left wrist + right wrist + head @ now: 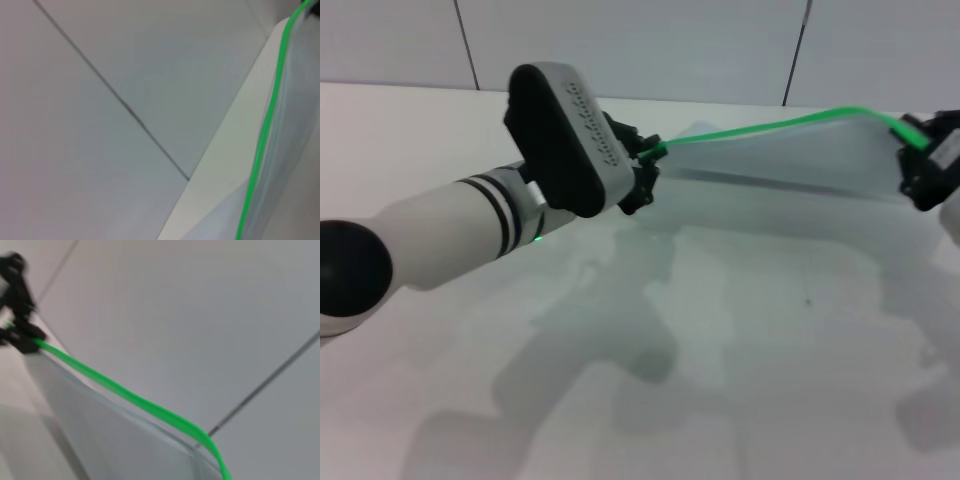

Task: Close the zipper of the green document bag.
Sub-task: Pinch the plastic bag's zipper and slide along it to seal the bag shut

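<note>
Bag held up off the table, zipper on top. Left gripper pinching one zipper end, right gripper seemingly clamped on the other.

The green document bag, translucent pale blue-grey, hangs stretched between both sets of fingers; its zipper runs along the upper edge, slider seemingly hidden.
</note>
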{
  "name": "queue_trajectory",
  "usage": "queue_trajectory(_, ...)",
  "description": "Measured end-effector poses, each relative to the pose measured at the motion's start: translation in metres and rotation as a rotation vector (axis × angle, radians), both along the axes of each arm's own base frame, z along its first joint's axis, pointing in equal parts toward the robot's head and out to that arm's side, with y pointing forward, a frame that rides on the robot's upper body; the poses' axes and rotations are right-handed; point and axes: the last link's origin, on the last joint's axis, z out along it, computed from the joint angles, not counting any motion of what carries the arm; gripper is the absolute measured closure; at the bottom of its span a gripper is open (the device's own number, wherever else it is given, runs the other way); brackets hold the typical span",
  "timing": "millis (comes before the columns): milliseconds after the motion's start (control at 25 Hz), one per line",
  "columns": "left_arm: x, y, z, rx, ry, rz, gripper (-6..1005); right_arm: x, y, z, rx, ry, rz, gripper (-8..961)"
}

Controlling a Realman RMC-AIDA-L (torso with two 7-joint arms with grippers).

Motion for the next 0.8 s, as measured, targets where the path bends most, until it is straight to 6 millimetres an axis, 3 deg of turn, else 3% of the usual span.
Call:
queue_trajectory(360,-0.008,0.002,0.006,0.025,-0.011,0.031,918,0.009,0.004,0.014,0.050,0.012,-0.026,752)
queue_trajectory(800,-0.011,0.002,0.006,0.023,-0.012,0.041,919,0.015,0.006,0.018,0.069,0.016,-0.042,739)
